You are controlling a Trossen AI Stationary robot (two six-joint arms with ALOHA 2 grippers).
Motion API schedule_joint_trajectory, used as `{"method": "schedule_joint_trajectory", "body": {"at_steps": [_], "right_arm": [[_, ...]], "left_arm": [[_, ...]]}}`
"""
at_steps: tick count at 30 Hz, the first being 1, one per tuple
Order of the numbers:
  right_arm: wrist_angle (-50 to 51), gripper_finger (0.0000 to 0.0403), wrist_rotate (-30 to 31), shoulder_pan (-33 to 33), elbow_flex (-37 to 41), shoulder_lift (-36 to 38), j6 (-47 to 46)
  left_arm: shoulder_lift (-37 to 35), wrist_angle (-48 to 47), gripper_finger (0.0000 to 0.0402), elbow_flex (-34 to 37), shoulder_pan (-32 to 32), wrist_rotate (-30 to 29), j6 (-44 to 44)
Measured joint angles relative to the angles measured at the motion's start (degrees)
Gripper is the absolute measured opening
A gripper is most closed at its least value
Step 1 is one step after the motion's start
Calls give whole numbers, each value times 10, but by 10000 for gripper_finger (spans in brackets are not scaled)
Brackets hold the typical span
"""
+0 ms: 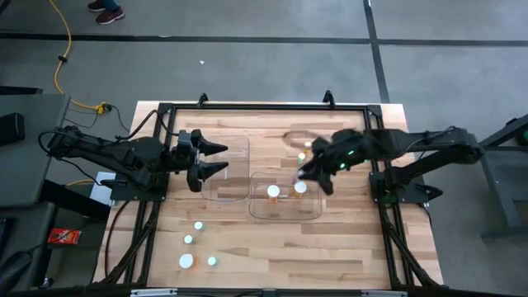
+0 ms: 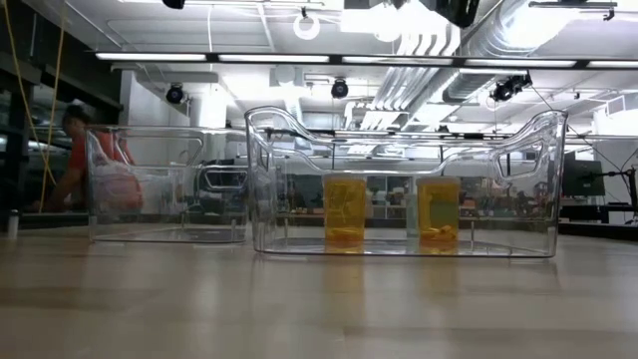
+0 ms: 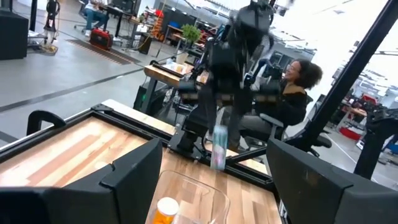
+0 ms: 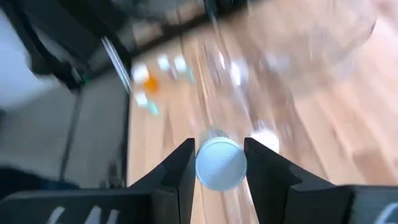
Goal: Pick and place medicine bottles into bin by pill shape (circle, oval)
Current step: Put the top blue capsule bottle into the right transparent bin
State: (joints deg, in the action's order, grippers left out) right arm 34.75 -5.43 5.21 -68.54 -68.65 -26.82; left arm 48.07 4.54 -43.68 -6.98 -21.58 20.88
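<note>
Right fingers clamp a white-capped bottle above the bins.

High view: right gripper (image 1: 309, 175) hangs beside the near bin (image 1: 257, 206), which holds two amber bottles (image 1: 273, 192); left gripper (image 1: 221, 159) waits, fingers spread, empty.
Low view: both amber bottles (image 2: 345, 210) stand upright.
Right wrist view: the held bottle (image 4: 220, 163) sits between the fingers (image 4: 177, 171).

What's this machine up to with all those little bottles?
It is sorting medicine bottles into two clear bins. The right end effector is shut on a white-capped bottle, carrying it above the table by the nearer bin, which already holds two amber bottles. The left end effector hangs open over the other bin. Six more bottles wait on the table.
</note>
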Motion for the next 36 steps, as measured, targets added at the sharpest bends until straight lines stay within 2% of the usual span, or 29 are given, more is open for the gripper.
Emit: {"method": "schedule_joint_trajectory", "body": {"at_steps": [2, 6, 12, 17, 26, 36], "right_arm": [[34, 105, 1, 12, -10, -29, -24], [74, 105, 13, 35, -10, -79, -134], [134, 105, 105, 80, -10, -145, -265], [155, 105, 150, 91, -10, -198, -375], [147, 105, 138, 91, -10, -292, -480], [147, 106, 122, 91, -9, -314, -508]], "left_arm": [[0, 0, 280, 0, 0, 0, 0], [0, 0, 280, 0, 0, 0, 0], [0, 0, 280, 0, 0, 0, -18], [0, -1, 280, 0, 0, -1, -57], [0, -1, 280, 0, 0, -2, -91], [0, -2, 280, 0, 0, -2, -91]]}}
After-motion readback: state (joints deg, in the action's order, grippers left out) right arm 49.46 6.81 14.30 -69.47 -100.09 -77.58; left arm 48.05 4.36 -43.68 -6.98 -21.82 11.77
